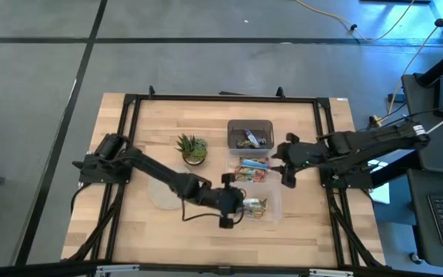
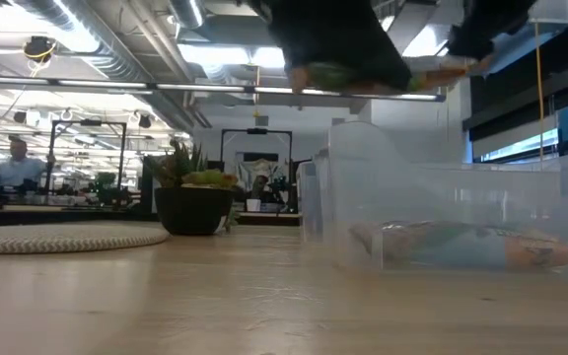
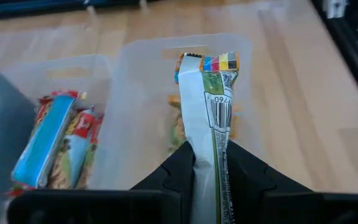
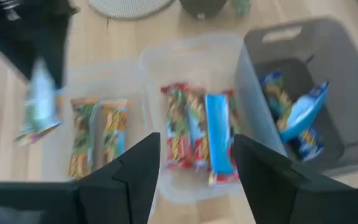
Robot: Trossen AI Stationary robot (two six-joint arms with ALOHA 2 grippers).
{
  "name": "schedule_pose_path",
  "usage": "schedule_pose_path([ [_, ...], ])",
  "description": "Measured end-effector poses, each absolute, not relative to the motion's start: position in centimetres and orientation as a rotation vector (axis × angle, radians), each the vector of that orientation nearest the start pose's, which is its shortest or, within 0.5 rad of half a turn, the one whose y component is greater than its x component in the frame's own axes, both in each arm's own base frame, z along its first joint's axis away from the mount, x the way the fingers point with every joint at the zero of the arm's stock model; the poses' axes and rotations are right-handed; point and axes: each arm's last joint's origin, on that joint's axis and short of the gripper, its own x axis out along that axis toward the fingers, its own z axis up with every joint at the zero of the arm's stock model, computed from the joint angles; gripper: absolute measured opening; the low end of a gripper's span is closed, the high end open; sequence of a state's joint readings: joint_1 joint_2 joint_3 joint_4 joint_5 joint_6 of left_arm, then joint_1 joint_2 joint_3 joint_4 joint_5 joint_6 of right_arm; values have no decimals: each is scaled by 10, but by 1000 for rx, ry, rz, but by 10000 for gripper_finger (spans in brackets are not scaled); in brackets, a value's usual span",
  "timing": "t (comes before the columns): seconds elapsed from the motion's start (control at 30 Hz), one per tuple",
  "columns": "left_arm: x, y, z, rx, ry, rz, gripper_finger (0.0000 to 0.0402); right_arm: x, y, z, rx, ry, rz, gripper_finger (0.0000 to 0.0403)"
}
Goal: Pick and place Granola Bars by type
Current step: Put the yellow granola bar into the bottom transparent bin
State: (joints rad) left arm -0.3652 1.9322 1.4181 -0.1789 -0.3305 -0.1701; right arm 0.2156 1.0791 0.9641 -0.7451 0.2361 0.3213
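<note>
My left gripper point(image 3: 207, 149) hangs over the nearest clear bin point(image 1: 274, 217), shut on a green-and-white wrapped granola bar point(image 3: 210, 93), which also shows in the right wrist view point(image 4: 39, 102). Tan-green bars point(image 4: 98, 140) lie flat on that bin's floor. The middle clear bin point(image 4: 151, 62) holds red and blue bars point(image 4: 197, 134). Blue-wrapped bars point(image 4: 297, 115) lie in the grey bin point(image 1: 250, 123). My right gripper point(image 4: 196, 149) is open above the middle bin's right side point(image 1: 287, 171), touching nothing. My left gripper pinches the green-and-white bar between its two fingers near the bar's middle. The fingers come from the table's left, slanting down, and lie along the bar. The bar sticks out past the fingertips, lifted clear above the nearest clear bin.
The three bins stand in a row from far to near at the table's middle right. A small potted plant point(image 1: 193, 148) stands left of them, and a round pale woven mat point(image 1: 162, 192) lies under the left arm. Black frame rails run along the table's edges.
</note>
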Motion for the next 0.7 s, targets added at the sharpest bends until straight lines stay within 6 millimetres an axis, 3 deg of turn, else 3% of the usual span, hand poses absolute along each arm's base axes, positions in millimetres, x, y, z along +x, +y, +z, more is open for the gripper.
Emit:
schedule_pose_path([
  [0.2,423,-121,211,-18,598,94,66,180,48,285,187,873,-144,207],
  [0.3,436,-117,207,-72,511,50,66,172,53,279,217,899,-142,207],
  [0.7,445,-126,158,-52,585,35,66,162,68,266,229,944,-100,207],
])
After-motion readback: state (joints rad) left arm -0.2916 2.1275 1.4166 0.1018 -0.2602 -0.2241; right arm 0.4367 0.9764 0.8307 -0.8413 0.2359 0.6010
